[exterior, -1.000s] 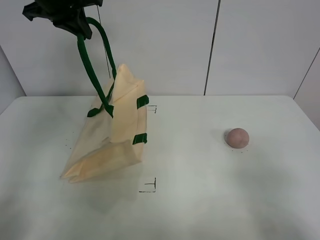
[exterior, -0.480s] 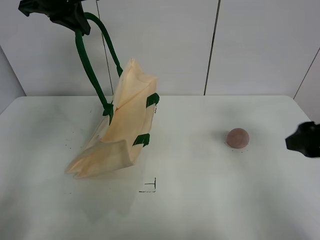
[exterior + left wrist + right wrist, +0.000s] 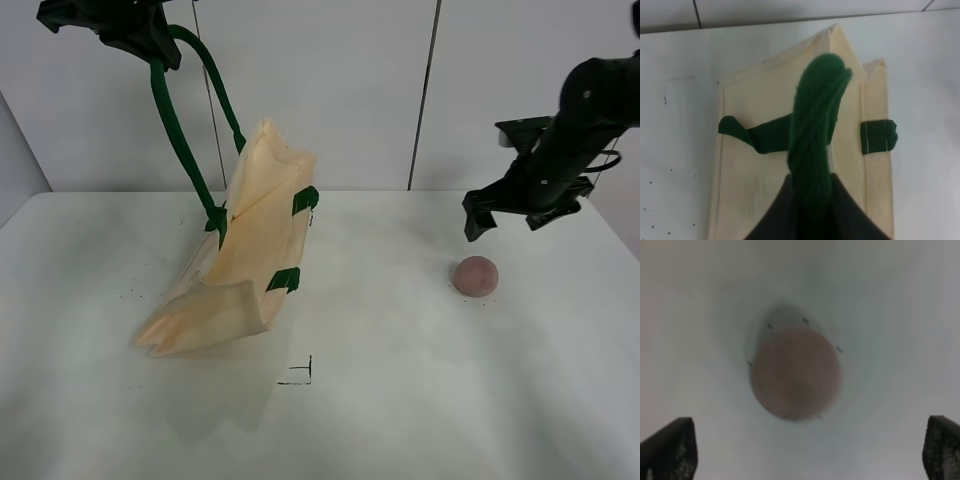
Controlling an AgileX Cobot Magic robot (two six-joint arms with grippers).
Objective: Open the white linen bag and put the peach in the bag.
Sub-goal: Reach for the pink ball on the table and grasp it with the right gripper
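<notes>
Hovering over the peach [image 3: 475,275], right jaws stand apart; left jaws, raised high, clamp the bag's [image 3: 250,255] handle [image 3: 176,135].

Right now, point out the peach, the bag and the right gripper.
peach [image 3: 475,275], high view, middle of the fruit.
bag [image 3: 250,235], high view, cream side panel.
right gripper [image 3: 805,452], right wrist view, midway between its fingertips.

Lab setting, white table [image 3: 420,410], grey panelled wall [image 3: 330,90]
</notes>
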